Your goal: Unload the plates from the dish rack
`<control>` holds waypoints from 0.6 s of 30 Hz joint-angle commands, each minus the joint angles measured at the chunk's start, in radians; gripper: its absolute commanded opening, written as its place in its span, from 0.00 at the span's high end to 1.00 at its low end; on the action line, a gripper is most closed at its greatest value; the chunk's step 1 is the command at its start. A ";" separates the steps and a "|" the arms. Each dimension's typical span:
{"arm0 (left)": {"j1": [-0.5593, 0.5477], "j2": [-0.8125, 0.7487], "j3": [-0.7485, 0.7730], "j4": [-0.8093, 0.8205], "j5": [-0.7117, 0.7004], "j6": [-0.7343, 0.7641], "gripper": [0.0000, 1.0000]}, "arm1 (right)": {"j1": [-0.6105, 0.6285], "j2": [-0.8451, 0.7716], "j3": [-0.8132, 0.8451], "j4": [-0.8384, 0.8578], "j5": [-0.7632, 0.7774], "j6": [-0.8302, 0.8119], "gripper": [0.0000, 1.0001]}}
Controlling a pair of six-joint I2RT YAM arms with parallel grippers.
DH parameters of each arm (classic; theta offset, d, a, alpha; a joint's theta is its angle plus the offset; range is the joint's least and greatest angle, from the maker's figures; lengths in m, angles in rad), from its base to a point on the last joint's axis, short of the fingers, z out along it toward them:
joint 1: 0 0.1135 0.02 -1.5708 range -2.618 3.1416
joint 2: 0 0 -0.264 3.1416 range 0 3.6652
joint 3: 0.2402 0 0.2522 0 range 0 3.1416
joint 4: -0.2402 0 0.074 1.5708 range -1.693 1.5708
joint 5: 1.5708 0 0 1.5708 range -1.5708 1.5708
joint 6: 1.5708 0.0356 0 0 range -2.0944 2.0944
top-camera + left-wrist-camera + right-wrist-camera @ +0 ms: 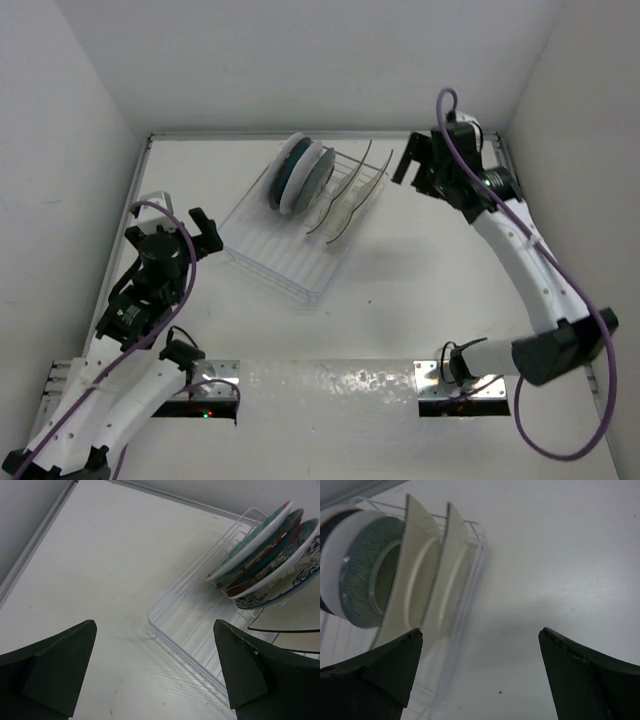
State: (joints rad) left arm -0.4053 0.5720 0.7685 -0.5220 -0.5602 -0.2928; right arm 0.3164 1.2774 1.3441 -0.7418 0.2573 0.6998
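Note:
The dish rack point(283, 258) lies at the table's middle, a white wire frame on a clear ribbed tray. Round patterned plates point(300, 173) stand on edge at its far end, with two square cream plates point(347, 196) beside them. My left gripper point(206, 230) is open and empty, just left of the rack's near corner point(172, 630). My right gripper point(405, 162) is open and empty, right of the square plates point(417, 580). The left wrist view shows the round plates point(267, 542) leaning together. The right wrist view shows a teal round plate point(362, 575) behind the square ones.
White walls close in the table on the left, back and right. A metal strip point(330, 378) with both arm bases runs along the near edge. Bare table point(420, 290) lies right of the rack and in front of it.

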 commanded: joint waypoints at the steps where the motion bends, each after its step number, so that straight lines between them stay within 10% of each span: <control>1: -0.001 0.003 -0.001 0.037 0.005 0.012 0.00 | 0.071 0.174 0.244 -0.035 0.134 0.044 0.05; 7: 0.000 -0.009 -0.003 0.042 0.022 0.014 0.00 | 0.154 0.469 0.542 -0.205 0.307 0.082 0.16; 18: 0.000 -0.040 -0.003 0.050 0.051 0.018 0.00 | 0.243 0.577 0.543 -0.228 0.408 0.161 0.45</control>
State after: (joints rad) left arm -0.4053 0.5510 0.7685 -0.5163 -0.5255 -0.2886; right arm 0.5385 1.8252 1.8374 -0.9329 0.5926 0.8169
